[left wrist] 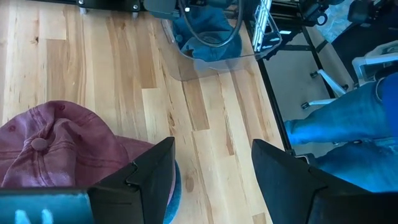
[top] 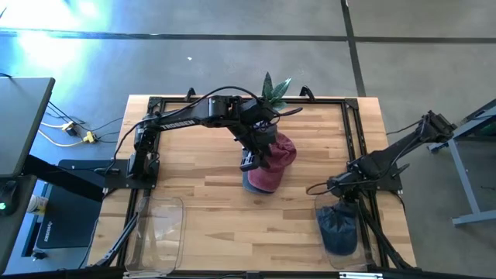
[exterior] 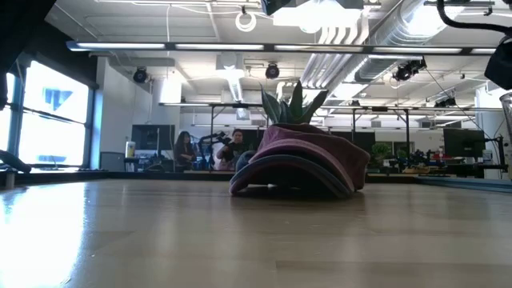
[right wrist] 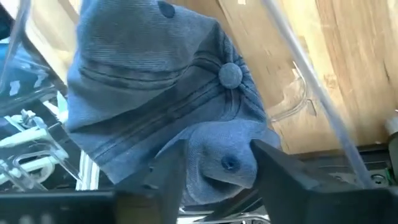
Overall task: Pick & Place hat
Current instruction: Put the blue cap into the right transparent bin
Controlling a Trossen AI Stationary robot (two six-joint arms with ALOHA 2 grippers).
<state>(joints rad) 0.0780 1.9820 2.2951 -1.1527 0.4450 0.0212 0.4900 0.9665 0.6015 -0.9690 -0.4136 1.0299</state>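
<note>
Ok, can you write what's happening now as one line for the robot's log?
left tool: open, above maroon hat | right tool: open, over blue hats in clear bin | plant: behind maroon hat

Centre blocked, right half of worktop [top: 201, 225] open.

Stack of caps [top: 269, 164] sits mid-worktop with the left arm [top: 194, 116] reaching across from 9 o'clock and the left claw [top: 252, 159] right over it, fingers apart; potted plant [top: 273, 89] closes off 12 o'clock just behind. Clear bin [top: 159, 229] at 7 o'clock and clear bin with blue hats [top: 339, 225] at 5 o'clock take the front corners; right claw [top: 341, 194] hangs over the 5 o'clock bin. Black frame rails [top: 360, 132] run along the 3 and 9 o'clock edges. Free lanes: bare wood at 6 o'clock between the bins, and the strip from centre toward 3 o'clock.
</note>
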